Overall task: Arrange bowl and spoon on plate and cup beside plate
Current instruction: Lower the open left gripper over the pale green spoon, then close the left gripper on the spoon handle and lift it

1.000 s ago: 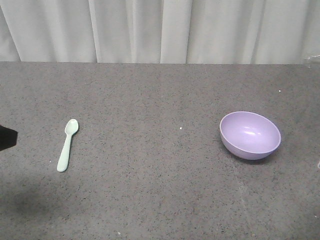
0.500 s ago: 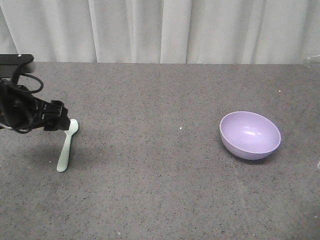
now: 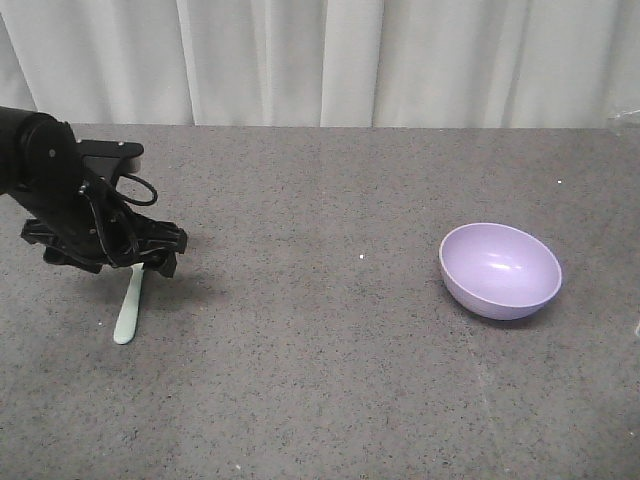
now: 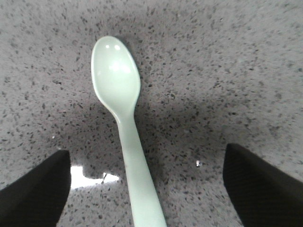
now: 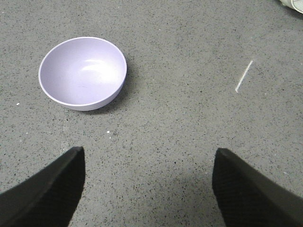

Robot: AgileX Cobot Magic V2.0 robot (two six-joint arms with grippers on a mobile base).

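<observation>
A small pale mint-green plastic spoon (image 4: 125, 142) lies flat at 9 o'clock on the grey speckled counter (image 3: 320, 400), its scoop toward 12 o'clock in the left wrist view. Your left jaws hang released, one on either side of the handle, not touching it. Lower straight until the tips nearly meet the counter, then pinch the thin handle just below the scoop. Your right jaws are released too. The round lilac plastic bowl (image 3: 500, 270) sits at 3 o'clock.

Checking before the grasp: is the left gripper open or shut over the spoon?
Open. On the left gripper, the fingers stand wide apart either side of the spoon handle, neither touching it.
</observation>
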